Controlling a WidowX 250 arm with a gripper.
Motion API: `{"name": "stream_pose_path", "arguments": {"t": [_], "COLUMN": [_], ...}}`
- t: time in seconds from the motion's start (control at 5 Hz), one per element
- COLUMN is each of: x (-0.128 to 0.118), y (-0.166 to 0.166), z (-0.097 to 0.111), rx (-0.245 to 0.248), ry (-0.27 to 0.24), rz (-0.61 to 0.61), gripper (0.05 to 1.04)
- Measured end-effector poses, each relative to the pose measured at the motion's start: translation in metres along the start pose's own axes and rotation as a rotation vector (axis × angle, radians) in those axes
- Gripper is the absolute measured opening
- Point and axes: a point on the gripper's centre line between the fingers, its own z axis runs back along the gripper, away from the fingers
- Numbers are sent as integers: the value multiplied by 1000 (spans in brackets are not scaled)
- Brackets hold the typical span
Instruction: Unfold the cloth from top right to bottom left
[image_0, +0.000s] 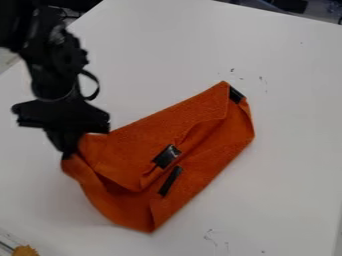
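My gripper (67, 148) hung down at one end of the orange cloth (200, 172), my jaws closed on its near edge, where the fabric pinched and lifted a little. From there the cloth spread away from my jaws in a long, slanting, folded shape, lying on the white table (294, 150). Close by my jaws, the upper layer bunched into soft creases, and a lower layer bowed out beneath it to a blunt point. Past those creases, around the middle, a loose flap edge rumpled and curled open beside a black patch (167, 156), with a narrow black strip (170, 181) just beside it. At the end farthest from my jaws, the cloth tapered to a corner with a dark tab (236, 95) at its edge. Small dark marks (211, 236) speckled the table beyond the cloth.
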Motion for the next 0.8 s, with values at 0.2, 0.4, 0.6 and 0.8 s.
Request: {"name": "stream_pose_path", "arguments": {"t": [0.2,0.4,0.6,0.8], "x": [-9,-19,-29,-36], "y": [10,20,29,34], "z": [-12,-25,-34,-37], "rx": [-15,-23,-23,-15], "ry": [8,29,41,48], "rz": [31,56,77,103], "gripper": [83,115,303,604]}}
